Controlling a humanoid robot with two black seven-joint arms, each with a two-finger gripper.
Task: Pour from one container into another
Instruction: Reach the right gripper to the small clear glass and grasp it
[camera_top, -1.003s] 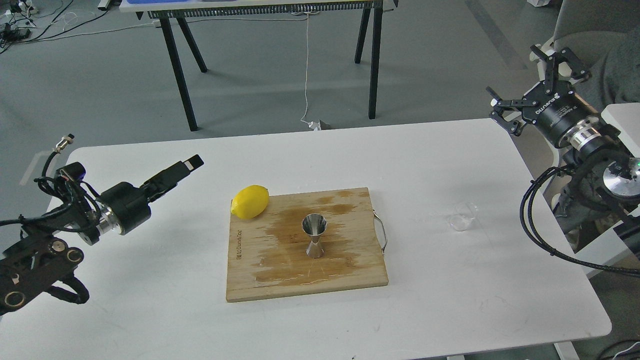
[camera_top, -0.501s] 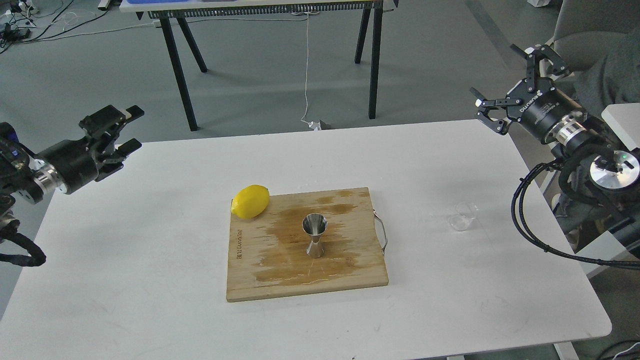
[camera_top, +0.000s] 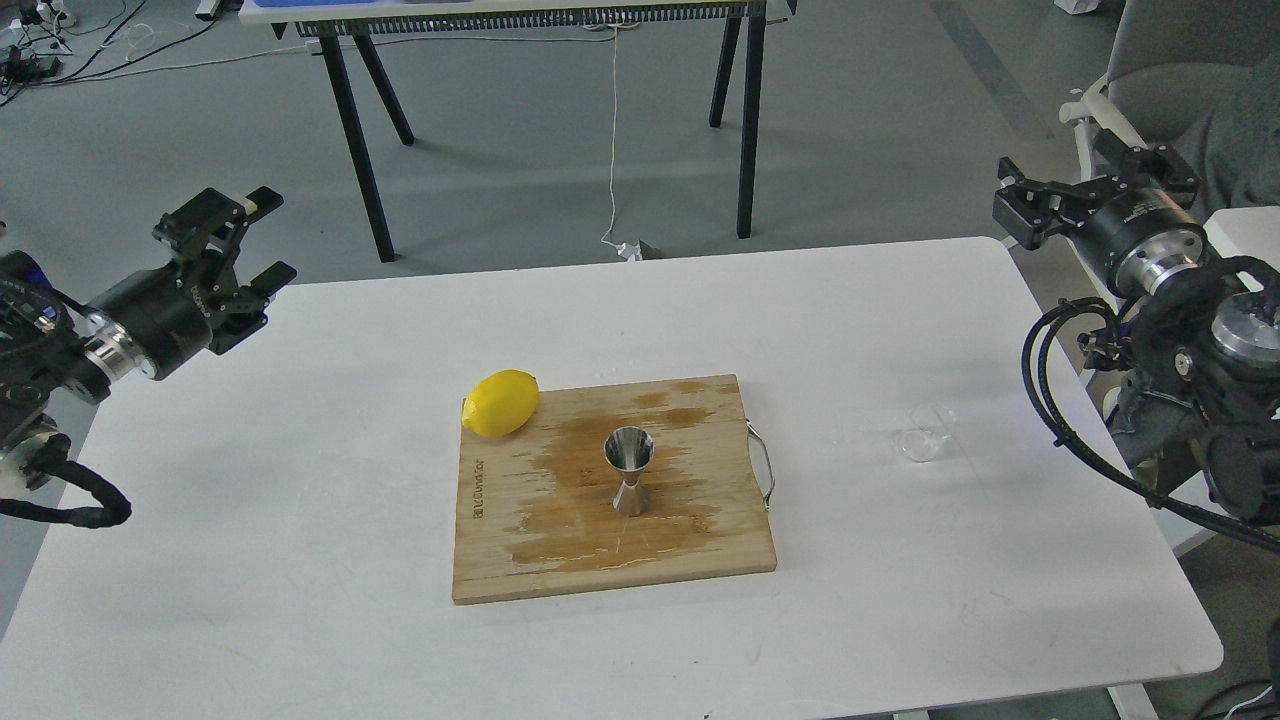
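Note:
The clear glass cup (camera_top: 925, 433) stands on the white table (camera_top: 300, 560), to the right of the wooden cutting board (camera_top: 520, 540). On the middle of the board the steel jigger (camera_top: 630, 470) stands upright, with wet stains around it. My left gripper (camera_top: 243, 246) hovers open over the table's far left corner, far from both. Beyond the far right corner my right gripper (camera_top: 1080, 180) is raised and open, above and behind the cup, with nothing between its fingers.
A yellow lemon (camera_top: 502, 402) lies on the board's far left corner. The board has a metal handle (camera_top: 764, 465) on its right side. A black-legged table (camera_top: 540, 20) stands on the floor behind. Black cables (camera_top: 1070, 420) hang off my right arm near the table's right edge.
My left arm swung up and back to the far left corner. My right gripper turned and shifted right and slightly down. Cup, jigger and lemon have not moved.

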